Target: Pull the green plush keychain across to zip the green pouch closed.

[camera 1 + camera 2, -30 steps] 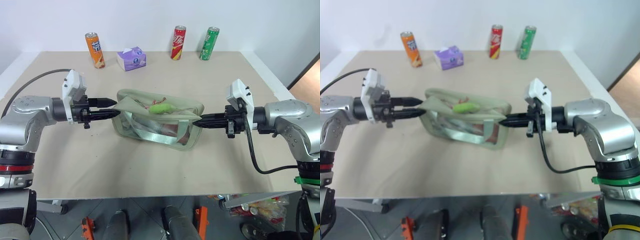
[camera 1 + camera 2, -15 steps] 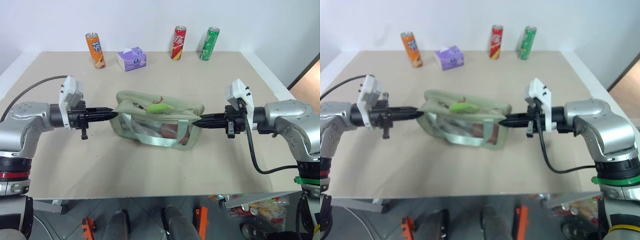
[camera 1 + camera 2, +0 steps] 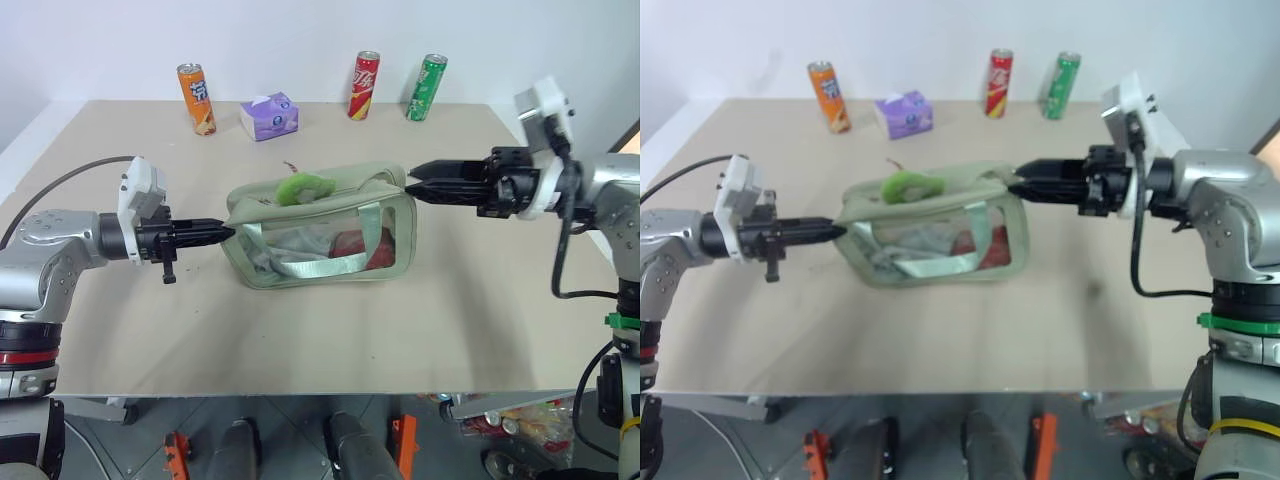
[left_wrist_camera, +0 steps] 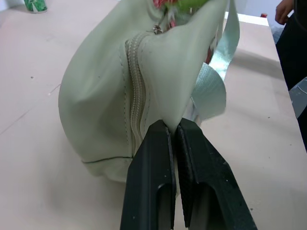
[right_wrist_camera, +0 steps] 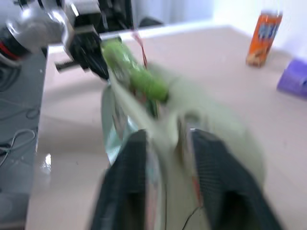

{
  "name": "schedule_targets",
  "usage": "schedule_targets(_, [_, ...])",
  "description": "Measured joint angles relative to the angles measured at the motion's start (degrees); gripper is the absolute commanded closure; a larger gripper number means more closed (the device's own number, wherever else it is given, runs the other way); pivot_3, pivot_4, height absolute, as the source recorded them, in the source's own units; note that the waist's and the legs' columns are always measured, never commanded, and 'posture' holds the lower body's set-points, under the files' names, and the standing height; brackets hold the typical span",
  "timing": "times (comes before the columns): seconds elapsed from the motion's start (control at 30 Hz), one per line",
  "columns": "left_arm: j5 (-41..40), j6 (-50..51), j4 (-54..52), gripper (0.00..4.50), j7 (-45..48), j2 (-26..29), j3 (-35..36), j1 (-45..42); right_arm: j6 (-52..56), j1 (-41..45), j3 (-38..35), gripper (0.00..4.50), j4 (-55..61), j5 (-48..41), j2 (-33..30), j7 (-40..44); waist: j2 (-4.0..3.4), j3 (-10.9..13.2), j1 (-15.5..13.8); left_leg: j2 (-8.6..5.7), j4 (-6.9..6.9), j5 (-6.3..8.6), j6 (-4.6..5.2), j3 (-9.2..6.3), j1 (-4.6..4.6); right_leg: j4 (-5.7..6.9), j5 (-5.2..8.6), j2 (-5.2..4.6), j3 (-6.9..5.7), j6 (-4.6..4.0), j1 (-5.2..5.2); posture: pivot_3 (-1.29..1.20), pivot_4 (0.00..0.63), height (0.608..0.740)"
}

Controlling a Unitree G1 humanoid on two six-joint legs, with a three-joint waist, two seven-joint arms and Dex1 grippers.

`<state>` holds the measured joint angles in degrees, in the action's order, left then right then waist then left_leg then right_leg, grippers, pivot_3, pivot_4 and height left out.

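1. The green pouch (image 3: pixel 320 230) stands on the beige desk (image 3: pixel 300 330), about mid-desk, with its clear side panel facing the robot and a green webbing strap looped across that panel.
2. The green plush keychain (image 3: pixel 305 186) lies on top of the pouch, along the zipper line and toward the pouch's left half. It is not at either end.
3. The left pincer (image 3: pixel 226 233) reaches in level from the left. Its two black fingers (image 4: pixel 158 177) are pressed together on a fold of fabric at the left end of the pouch, just beside the zipper seam, as the left wrist view shows.
4. The right pincer (image 3: pixel 410 186) reaches in level from the right, with its tips at the upper right corner of the pouch. In the right wrist view its fingers (image 5: pixel 129 177) stand apart with the pouch end between them. That view is blurred, so whether they touch the fabric cannot be told.
5. Along the far edge of the desk stand, from left to right, an orange can (image 3: pixel 196 98), a purple tissue box (image 3: pixel 269 115), a red can (image 3: pixel 364 85) and a green can (image 3: pixel 427 87). All are well apart from the pouch.
6. Part of a person (image 4: pixel 290 28) in dark clothing stands past the desk edge in the left wrist view.
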<state>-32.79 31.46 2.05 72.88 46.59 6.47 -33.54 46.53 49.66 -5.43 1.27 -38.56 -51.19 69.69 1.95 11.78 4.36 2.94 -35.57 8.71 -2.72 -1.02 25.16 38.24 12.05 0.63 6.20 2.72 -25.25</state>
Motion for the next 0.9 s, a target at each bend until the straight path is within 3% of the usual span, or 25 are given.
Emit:
schedule_targets(0.4, [0.1, -0.1, 0.1, 4.50, 0.0, -0.1, 0.0, -0.1, -0.2, 5.1, -2.1, 1.83, -2.3, -2.3, 1.5, -1.4, 0.00, 0.0, 0.2, 0.02, -0.01, -0.01, 0.01, 0.03, -0.05, 0.01, -0.06, 0.01, 0.01, -0.03, 0.00, 0.00, 0.150, 0.740])
schedule_targets(0.7, [0.4, -0.3, 0.4, 4.50, 0.0, -1.1, -1.7, -2.0, -8.4, 6.9, 11.8, 1.83, 3.9, 7.2, 2.4, 3.4, -0.01, 0.0, 0.1, 0.02, 0.00, 0.00, 0.00, 0.05, 0.00, 0.00, -0.03, 0.00, 0.01, -0.04, -0.03, 0.00, 0.150, 0.740])
schedule_targets(0.9, [0.4, -0.3, -0.6, 4.50, 0.0, -2.1, -3.0, -2.9, -13.1, 9.4, 16.1, 1.83, 1.3, 12.5, 2.9, 6.9, -0.01, 0.0, 0.1, 0.02, -0.02, -0.01, 0.00, 0.05, -0.02, 0.01, -0.04, 0.00, 0.02, -0.03, -0.03, 0.00, 0.150, 0.740])
